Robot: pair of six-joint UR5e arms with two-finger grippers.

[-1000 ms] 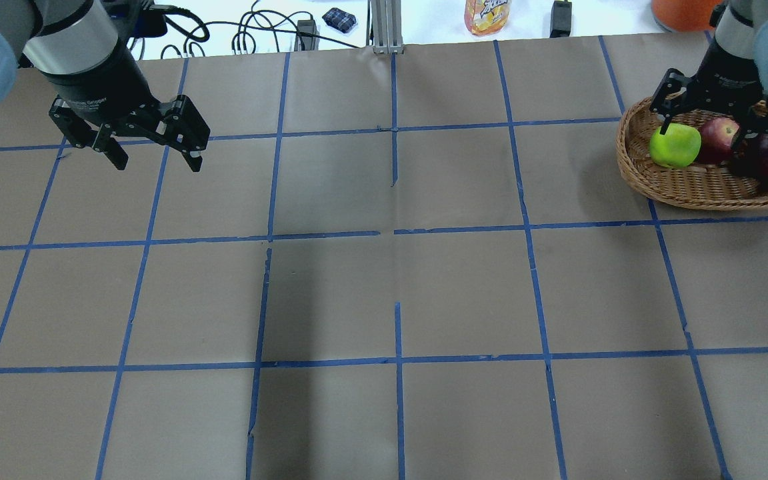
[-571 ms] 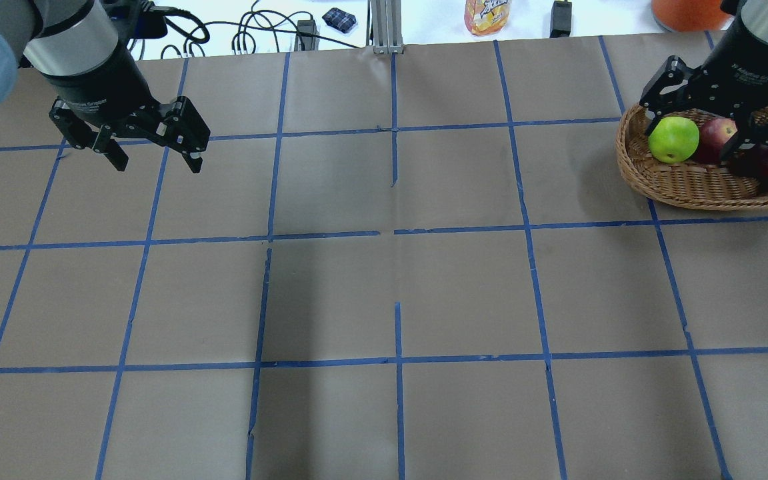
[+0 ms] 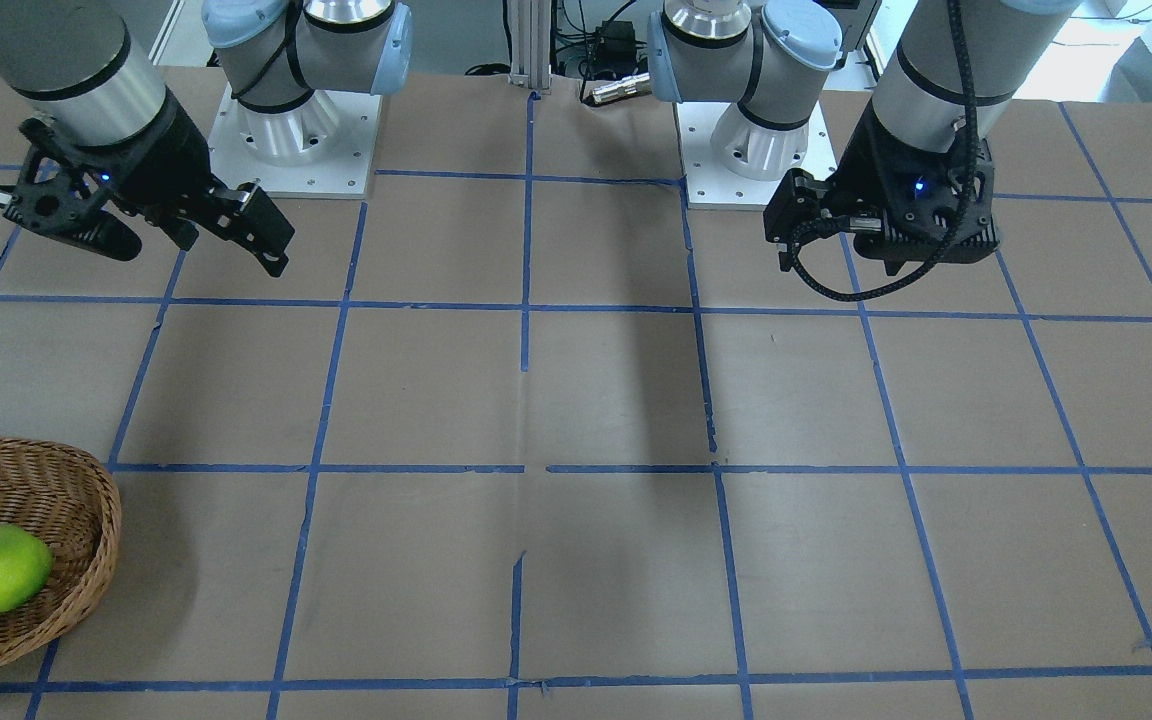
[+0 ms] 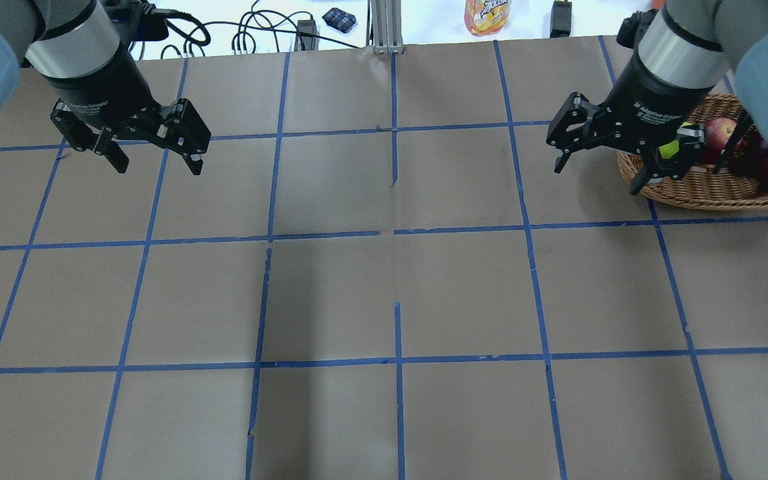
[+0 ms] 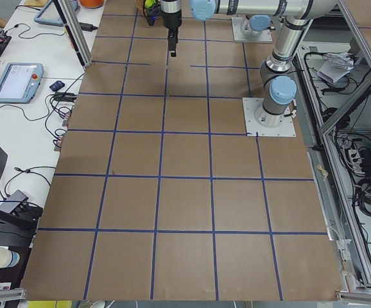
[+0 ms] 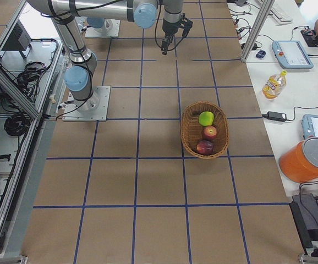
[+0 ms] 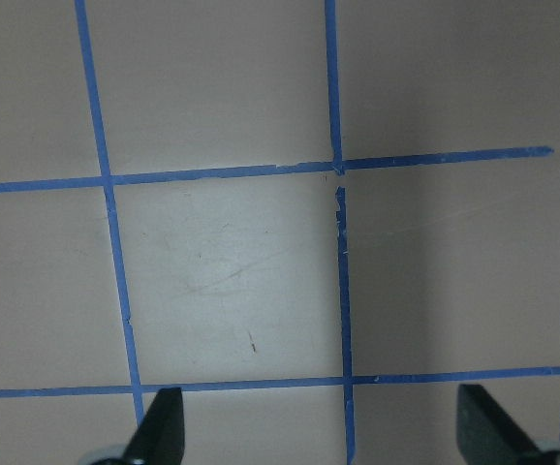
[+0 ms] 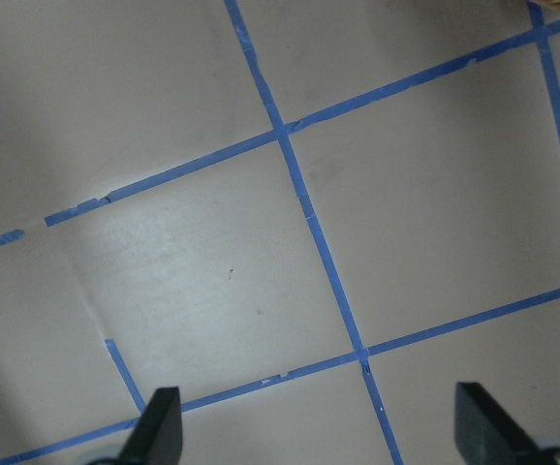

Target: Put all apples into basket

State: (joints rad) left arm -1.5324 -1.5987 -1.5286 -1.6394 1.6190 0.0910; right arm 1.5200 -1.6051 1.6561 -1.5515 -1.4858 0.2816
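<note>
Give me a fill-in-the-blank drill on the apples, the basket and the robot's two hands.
The basket holds ___ apples.
Between the green apple and the maroon apple lies the ___ one.
The left hand and the right hand are both empty and ___.
Missing words: three; red; open.

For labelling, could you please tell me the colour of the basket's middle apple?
The middle apple is red with a yellowish blush, best seen in the exterior right view.

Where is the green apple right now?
In the exterior right view, the green apple sits inside the basket at its far end, beside the red apple.
</note>
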